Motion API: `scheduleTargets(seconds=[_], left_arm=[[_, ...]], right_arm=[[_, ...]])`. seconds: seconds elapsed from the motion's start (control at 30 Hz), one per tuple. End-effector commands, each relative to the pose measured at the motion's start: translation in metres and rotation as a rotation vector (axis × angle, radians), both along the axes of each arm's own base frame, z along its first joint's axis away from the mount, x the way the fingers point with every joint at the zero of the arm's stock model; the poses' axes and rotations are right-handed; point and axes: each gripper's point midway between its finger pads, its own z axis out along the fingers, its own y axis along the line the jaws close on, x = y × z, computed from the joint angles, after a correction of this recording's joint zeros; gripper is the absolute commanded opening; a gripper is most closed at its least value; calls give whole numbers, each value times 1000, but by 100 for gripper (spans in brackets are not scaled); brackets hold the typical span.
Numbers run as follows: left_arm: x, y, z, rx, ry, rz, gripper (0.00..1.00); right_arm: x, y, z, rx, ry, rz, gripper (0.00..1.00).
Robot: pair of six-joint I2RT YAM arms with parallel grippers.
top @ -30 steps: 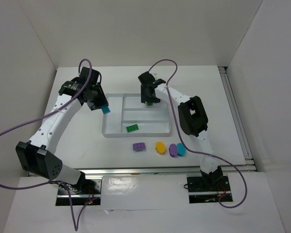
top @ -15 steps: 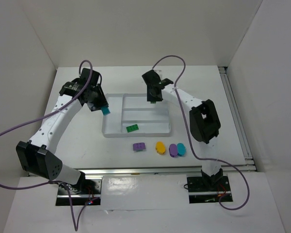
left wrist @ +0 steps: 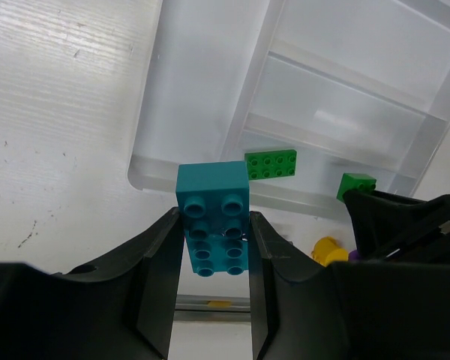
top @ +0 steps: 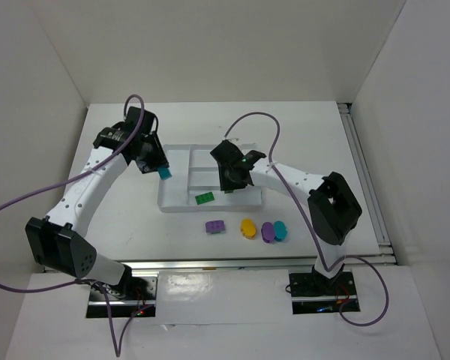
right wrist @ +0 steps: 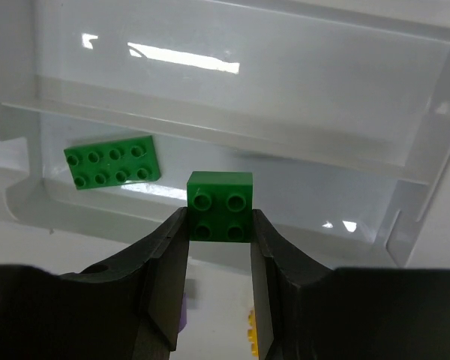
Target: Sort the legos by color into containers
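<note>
1. While the left gripper (left wrist: 214, 219) was kept almost where it had been, at the left rim of the tray (top: 178, 160), the right gripper (right wrist: 219, 216) was carried within the last second from the tray's upper sections, as seen from above, down toward its lowest long section.
2. A square green brick (right wrist: 221, 196) was held clamped between the right fingers above that lowest section and had not yet been let go.
3. This shift was judged to mean that the square green brick was being brought to the section where a flat green brick (top: 205, 198) already lay, so that green would be gathered in one place.
4. A teal brick (left wrist: 212, 196) was gripped between the left fingers at the tray's left rim, just beside the upright section; it had not been dropped.
5. Only the flat green brick was seen inside the tray, toward the left end of the lowest long section; no bricks were seen in the upright section or the other two long sections.
6. Below the tray in the top view, four pieces were left unsorted in a row on the table (top: 307, 127): a purple brick (top: 215, 226), a yellow oval (top: 247, 227), a purple oval (top: 267, 232) and a teal oval (top: 280, 230), the last two touching.
</note>
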Motion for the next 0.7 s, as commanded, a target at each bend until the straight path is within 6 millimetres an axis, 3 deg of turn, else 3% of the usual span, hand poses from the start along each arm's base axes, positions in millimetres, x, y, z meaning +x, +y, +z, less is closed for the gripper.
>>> scheduleTargets(seconds=[0.0, 0.3, 0.43, 0.5, 0.63, 0.67], left_arm=[[-1, -7, 8, -14, -34, -42, 0], [1, -24, -20, 39, 40, -91, 0], [16, -27, -35, 70, 80, -104, 0], [20, -25, -41, 92, 91, -105, 0], [40, -13, -54, 199, 97, -74, 0], [42, -10, -64, 229, 128, -77, 0]], right_arm=[[2, 16, 4, 51, -21, 0, 30], [5, 20, -9, 17, -13, 0, 45], [3, 22, -14, 12, 2, 14, 62], [3, 19, -6, 15, -12, 10, 72], [3, 8, 14, 0, -52, -14, 73], [7, 4, 21, -8, -81, -30, 73]])
